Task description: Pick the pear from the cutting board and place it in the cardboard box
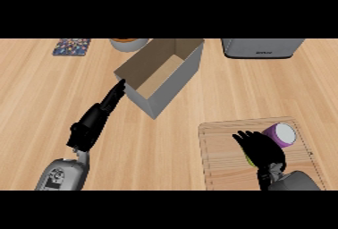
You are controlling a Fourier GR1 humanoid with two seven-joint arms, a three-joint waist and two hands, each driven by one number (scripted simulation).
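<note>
The small yellow-green pear (249,159) lies on the pale wooden cutting board (224,172), at the lower right of the light wood-grain table (158,152). The black right hand (264,152) is right over it, so the fruit sits under the palm and behind the spread fingers (243,136). These fingers fan out wide, pointing away from the robot, and are not curled round the pear as far as can be seen. Only a thin sliver of the pear shows, at the left edge of the palm: a smooth, bright yellow-green curve. The rest of its shape is hidden by the hand.

Just beside the right hand, towards the board's far right corner, lies a purple cup with a white face (282,134), close to the fingertips.

The open brown cardboard box (173,82) stands well apart from the board, up and to the left, turned at an angle. The black left hand (98,118) stretches towards the box's near left corner, with its fingers straight and together and holding nothing. Whether their tips touch the corner cannot be told.

Along the far edge are a colourful square mat (71,46), a pale bowl (129,44) and a grey appliance (263,48).
</note>
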